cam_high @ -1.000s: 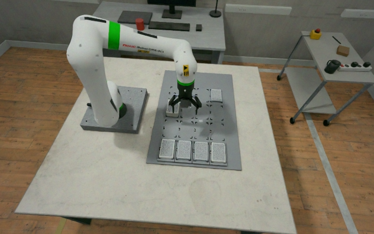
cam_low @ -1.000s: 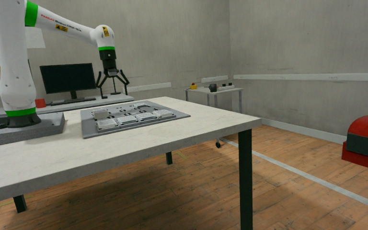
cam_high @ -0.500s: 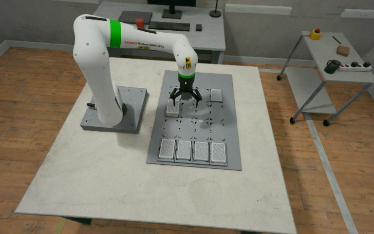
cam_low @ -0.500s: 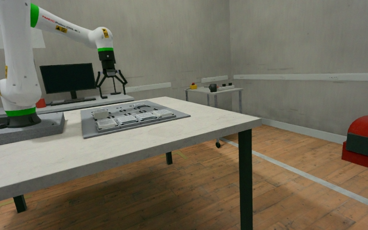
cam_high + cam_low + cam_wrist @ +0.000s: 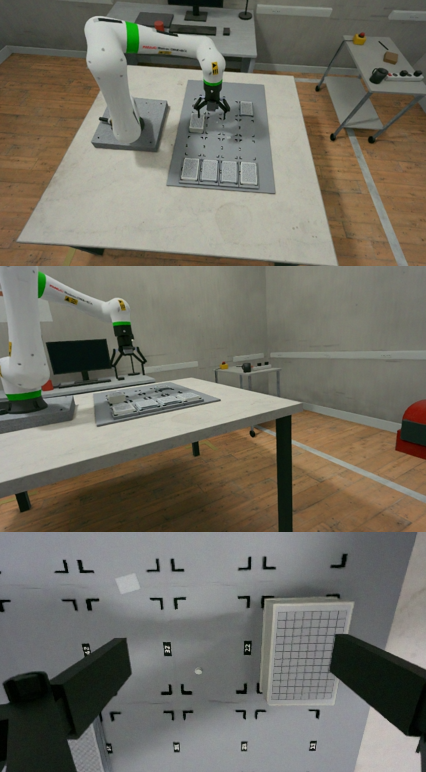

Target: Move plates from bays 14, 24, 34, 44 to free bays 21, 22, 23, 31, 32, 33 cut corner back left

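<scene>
Hovering open tool (image 5: 211, 116) (image 5: 127, 376) (image 5: 229, 654), 4 plates (image 5: 209, 170) (image 5: 146, 404) lower, to its right

Moves the Robotiq 2F-140 gripper (image 5: 211, 116) (image 5: 126, 376) (image 5: 229, 654) a little to the left, away from column 4 and toward column 1. Swings the white FANUC arm (image 5: 110, 62) (image 5: 23, 328) along too.
</scene>
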You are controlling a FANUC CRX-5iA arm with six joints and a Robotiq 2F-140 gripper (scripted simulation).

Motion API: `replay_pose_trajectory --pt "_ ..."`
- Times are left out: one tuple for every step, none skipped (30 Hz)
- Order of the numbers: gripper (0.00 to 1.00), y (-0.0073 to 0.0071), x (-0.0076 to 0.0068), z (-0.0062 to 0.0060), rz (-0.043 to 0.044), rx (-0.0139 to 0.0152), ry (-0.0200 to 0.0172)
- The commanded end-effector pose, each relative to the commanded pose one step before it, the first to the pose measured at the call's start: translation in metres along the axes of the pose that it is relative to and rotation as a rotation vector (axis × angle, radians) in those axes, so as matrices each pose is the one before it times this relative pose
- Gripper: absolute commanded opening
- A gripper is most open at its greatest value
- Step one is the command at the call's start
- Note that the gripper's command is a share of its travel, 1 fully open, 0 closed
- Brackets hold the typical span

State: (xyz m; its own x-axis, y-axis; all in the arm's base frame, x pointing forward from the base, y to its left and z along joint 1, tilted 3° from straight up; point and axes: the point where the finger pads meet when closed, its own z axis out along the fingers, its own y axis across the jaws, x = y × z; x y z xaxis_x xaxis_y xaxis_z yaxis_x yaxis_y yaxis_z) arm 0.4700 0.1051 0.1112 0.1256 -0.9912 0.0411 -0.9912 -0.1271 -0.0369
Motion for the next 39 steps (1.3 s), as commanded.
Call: replay_pose_trajectory --pt "1.00 -0.00050 0.00000 -0.00069 -0.00010 0.00154 -0.00005" --pt "1.00 0.00000 0.00000 0.00000 0.00000 0.00000 0.00000" --pt "1.00 0.00000 0.00000 0.00000 0.00000 0.00000 0.00000" --pt "1.00 0.00000 0.00000 0.00000 0.00000 0.00000 0.00000" --pt "1.00 0.00000 0.00000 0.00000 0.00000 0.00000 0.00000" --pt "1.00 0.00000 0.00000 0.00000 0.00000 0.00000 0.00000" --pt "1.00 0.00000 0.00000 0.00000 0.00000 0.00000 0.00000" --pt "1.00 0.00000 0.00000 0.00000 0.00000 0.00000 0.00000" --pt "1.00 0.00000 0.00000 0.00000 0.00000 0.00000 0.00000" --pt "1.00 0.00000 0.00000 0.00000 0.00000 0.00000 0.00000" --pt "1.00 0.00000 0.00000 0.00000 0.00000 0.00000 0.00000" --pt "1.00 0.00000 0.00000 0.00000 0.00000 0.00000 0.00000" --pt "1.00 0.00000 0.00000 0.00000 0.00000 0.00000 0.00000" --pt "1.00 0.00000 0.00000 0.00000 0.00000 0.00000 0.00000" --pt "1.00 0.00000 0.00000 0.00000 0.00000 0.00000 0.00000" --pt "1.00 0.00000 0.00000 0.00000 0.00000 0.00000 0.00000" --pt "1.00 0.00000 0.00000 0.00000 0.00000 0.00000 0.00000" --pt "1.00 0.00000 0.00000 0.00000 0.00000 0.00000 0.00000" --pt "1.00 0.00000 0.00000 0.00000 0.00000 0.00000 0.00000" --pt "1.00 0.00000 0.00000 0.00000 0.00000 0.00000 0.00000" --pt "1.00 0.00000 0.00000 0.00000 0.00000 0.00000 0.00000" --pt "1.00 0.00000 0.00000 0.00000 0.00000 0.00000 0.00000" --pt "1.00 0.00000 0.00000 0.00000 0.00000 0.00000 0.00000" --pt "1.00 0.00000 0.00000 0.00000 0.00000 0.00000 0.00000" --pt "1.00 0.00000 0.00000 0.00000 0.00000 0.00000 0.00000" --pt "1.00 0.00000 0.00000 0.00000 0.00000 0.00000 0.00000" --pt "1.00 0.00000 0.00000 0.00000 0.00000 0.00000 0.00000" --pt "1.00 0.00000 0.00000 0.00000 0.00000 0.00000 0.00000" --pt "1.00 0.00000 0.00000 0.00000 0.00000 0.00000 0.00000" --pt "1.00 0.00000 0.00000 0.00000 0.00000 0.00000 0.00000" --pt "1.00 0.00000 0.00000 0.00000 0.00000 0.00000 0.00000" --pt "1.00 0.00000 0.00000 0.00000 0.00000 0.00000 0.00000" --pt "1.00 0.00000 0.00000 0.00000 0.00000 0.00000 0.00000" --pt "1.00 0.00000 0.00000 0.00000 0.00000 0.00000 0.00000" --pt "1.00 0.00000 0.00000 0.00000 0.00000 0.00000 0.00000" --pt "1.00 0.00000 0.00000 0.00000 0.00000 0.00000 0.00000" --pt "1.00 0.00000 -0.00399 0.00001 -0.00001 0.00000 -0.00005" --pt "1.00 0.00000 -0.00408 0.00000 0.00002 0.00001 0.00002" --pt "1.00 0.00000 -0.00400 0.00000 0.00000 0.00000 -0.00001"
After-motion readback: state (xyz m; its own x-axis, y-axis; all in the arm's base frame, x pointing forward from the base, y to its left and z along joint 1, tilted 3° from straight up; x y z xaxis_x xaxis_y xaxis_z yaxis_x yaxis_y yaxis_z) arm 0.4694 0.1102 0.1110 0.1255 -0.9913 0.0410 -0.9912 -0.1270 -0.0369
